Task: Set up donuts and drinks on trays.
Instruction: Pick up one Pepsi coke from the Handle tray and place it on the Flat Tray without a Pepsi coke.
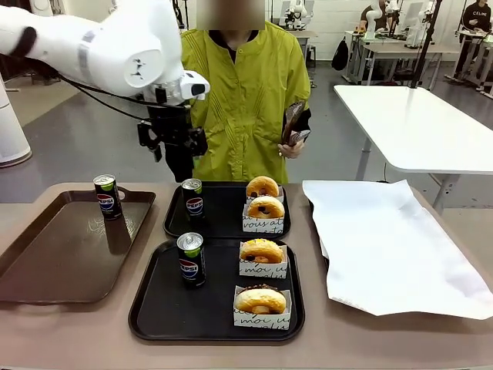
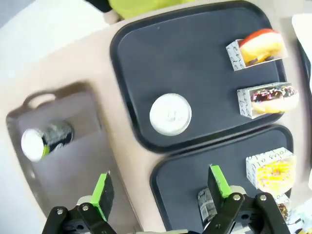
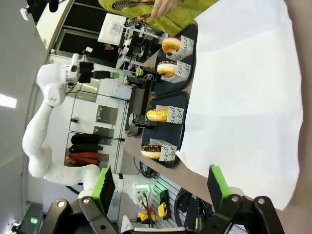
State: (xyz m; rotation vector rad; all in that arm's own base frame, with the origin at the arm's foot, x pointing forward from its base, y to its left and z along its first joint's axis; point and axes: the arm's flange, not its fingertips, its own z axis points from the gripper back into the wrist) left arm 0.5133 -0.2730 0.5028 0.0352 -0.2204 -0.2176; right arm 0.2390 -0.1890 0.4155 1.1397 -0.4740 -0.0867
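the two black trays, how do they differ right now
The far black tray lies nearer the person; the near black tray sits closer to the robot. The far one's donuts stand close together; the near one's are spaced apart. Both carry one Pepsi can and two donuts in white paper trays.

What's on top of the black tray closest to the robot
The near black tray holds one Pepsi can on its left and two donuts in white paper trays on its right. The tray floor around them is bare.
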